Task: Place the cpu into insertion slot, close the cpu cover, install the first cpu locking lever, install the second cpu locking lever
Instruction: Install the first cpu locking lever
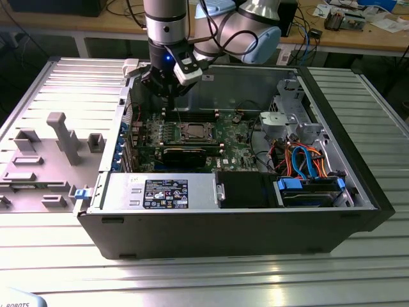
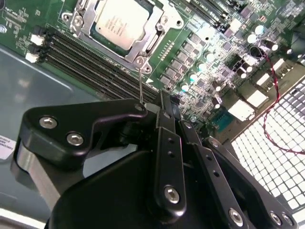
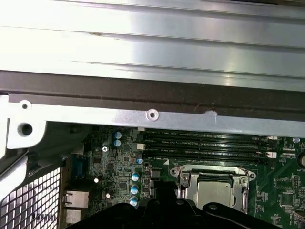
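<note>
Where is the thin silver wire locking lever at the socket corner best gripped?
At its free upper end, coming from above: the thin silver wire lever stands raised, with its foot tight against the square silver cpu cover.

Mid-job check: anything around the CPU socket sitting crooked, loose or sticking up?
In the second wrist view a thin wire locking lever stands up from a corner of the cpu cover toward the pincer instead of lying flat. The cpu sits square under the cover.
</note>
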Robot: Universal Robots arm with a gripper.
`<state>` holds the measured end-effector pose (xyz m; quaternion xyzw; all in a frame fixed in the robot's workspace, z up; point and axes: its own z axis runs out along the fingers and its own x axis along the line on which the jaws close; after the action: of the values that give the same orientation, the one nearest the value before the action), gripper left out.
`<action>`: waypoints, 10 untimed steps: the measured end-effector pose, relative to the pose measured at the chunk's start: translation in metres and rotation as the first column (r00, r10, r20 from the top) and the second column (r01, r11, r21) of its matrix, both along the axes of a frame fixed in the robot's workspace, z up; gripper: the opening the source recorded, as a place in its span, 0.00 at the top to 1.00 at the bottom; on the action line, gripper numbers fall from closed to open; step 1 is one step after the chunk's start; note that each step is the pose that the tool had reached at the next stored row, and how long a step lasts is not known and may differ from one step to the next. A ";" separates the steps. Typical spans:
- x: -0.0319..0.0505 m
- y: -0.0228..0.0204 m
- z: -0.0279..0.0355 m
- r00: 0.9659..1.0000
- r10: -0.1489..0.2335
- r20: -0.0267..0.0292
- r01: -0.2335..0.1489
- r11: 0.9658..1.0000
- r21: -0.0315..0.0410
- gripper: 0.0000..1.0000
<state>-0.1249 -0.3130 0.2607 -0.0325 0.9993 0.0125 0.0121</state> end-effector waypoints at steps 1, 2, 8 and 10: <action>0.0012 0.0001 0.0000 1.000 0.000 0.001 0.000 1.000 0.000 0.89; 0.0032 0.0003 0.0000 1.000 0.000 0.002 0.000 1.000 0.000 0.89; 0.0044 0.0004 -0.0001 1.000 0.000 0.002 0.000 1.000 0.000 0.89; 0.0050 0.0004 -0.0001 1.000 0.000 0.002 0.000 1.000 0.000 0.89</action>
<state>-0.1199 -0.3126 0.2606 -0.0326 0.9993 0.0124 0.0132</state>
